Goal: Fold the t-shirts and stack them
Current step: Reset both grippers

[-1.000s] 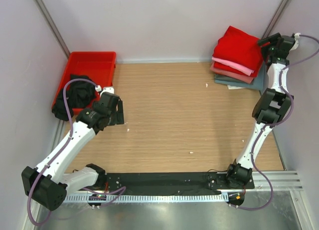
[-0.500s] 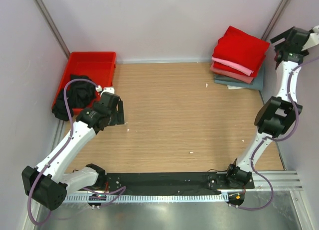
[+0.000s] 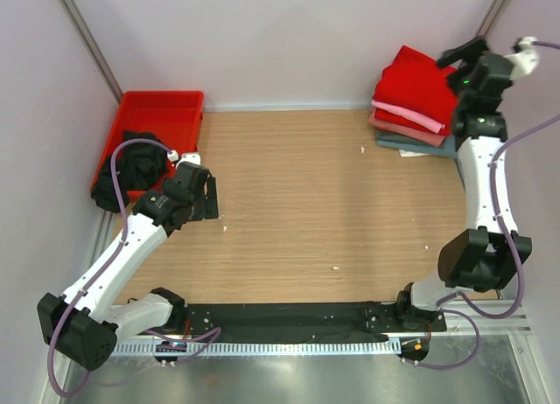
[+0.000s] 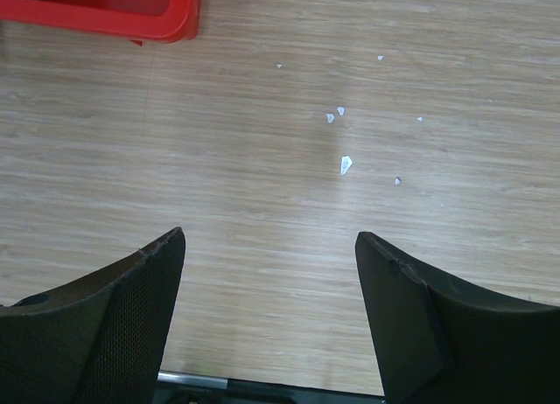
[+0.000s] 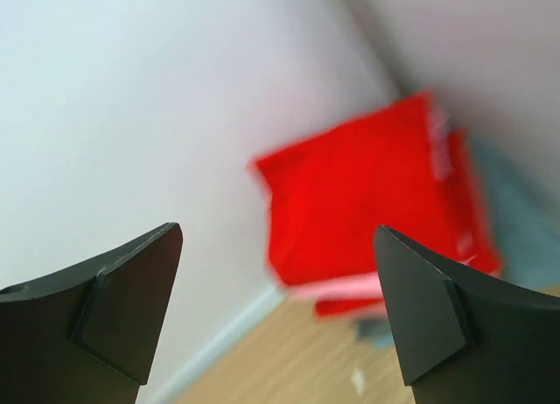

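Observation:
A stack of folded t-shirts lies at the back right corner of the table, a bright red one on top, then pink, salmon and grey-blue. The stack shows blurred in the right wrist view. A crumpled black t-shirt lies in the red tray at the back left. My right gripper is open and empty, raised above the stack's right edge. My left gripper is open and empty, low over bare table just right of the tray. In the left wrist view only wood shows between its fingers.
White walls close in the back and both sides. The tray's corner shows at the top left of the left wrist view. Small white specks lie on the wooden table. A black rail with the arm bases runs along the near edge.
My right arm swung out toward the right wall, then back, and the gripper is now higher, above the stack's right edge. The left arm has barely moved.

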Tool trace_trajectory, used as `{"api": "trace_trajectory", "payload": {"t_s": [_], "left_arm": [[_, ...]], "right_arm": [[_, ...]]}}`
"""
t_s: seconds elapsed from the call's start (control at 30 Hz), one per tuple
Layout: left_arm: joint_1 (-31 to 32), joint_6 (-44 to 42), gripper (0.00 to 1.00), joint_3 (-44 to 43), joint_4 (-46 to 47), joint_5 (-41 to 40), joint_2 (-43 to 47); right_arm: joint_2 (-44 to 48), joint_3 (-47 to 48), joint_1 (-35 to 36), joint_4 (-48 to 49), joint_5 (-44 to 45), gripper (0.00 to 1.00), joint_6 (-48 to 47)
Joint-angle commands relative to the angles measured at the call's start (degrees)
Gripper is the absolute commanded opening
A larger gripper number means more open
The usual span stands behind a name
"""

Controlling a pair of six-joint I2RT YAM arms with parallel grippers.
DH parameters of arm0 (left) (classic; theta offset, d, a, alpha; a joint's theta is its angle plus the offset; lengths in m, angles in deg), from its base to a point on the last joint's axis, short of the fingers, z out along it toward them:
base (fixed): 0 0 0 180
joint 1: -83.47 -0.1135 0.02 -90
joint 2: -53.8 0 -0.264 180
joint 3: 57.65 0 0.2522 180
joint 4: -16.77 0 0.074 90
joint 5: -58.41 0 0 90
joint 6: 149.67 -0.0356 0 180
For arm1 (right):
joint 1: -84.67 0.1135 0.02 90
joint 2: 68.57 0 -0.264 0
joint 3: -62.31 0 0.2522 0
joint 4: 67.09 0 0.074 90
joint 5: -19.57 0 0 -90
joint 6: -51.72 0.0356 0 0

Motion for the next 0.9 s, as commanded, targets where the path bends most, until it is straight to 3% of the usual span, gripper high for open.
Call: {"api": "trace_trajectory", "payload": {"t_s": [0.0, 0.23, 0.37, 0.5, 0.7, 0.87], "left_arm": [[0.1, 0.3, 0.80, -1.2, 0.4, 0.0, 1.5], [0.1, 0.2, 0.80, -1.2, 0.4, 0.5, 0.9], [0.1, 0.2, 0.80, -1.2, 0.4, 0.7, 1.2], [0.1, 0.2, 0.80, -1.2, 0.4, 0.5, 1.3], [0.1, 0.0, 0.80, -1.2, 0.4, 1.2, 1.3], [0.1, 0.0, 0.80, -1.3, 0.2, 1.3, 1.4]], "right_arm": [[6.4, -9.4, 7.2, 5.5, -9.3, 0.96, 2.3], [14.5, -33.4, 27.5, 10.1, -15.0, 0.97, 1.3], [15.5, -39.8, 43.3, 5.7, -7.6, 0.97, -2.6], [18.4, -50.4, 52.1, 4.7, -3.8, 0.97, -2.6], [28.4, -62.7, 58.3, 4.3, -0.7, 0.98, -0.2], [37.3, -65.0, 59.0, -0.5, 1.4, 0.99, -0.2]]}}
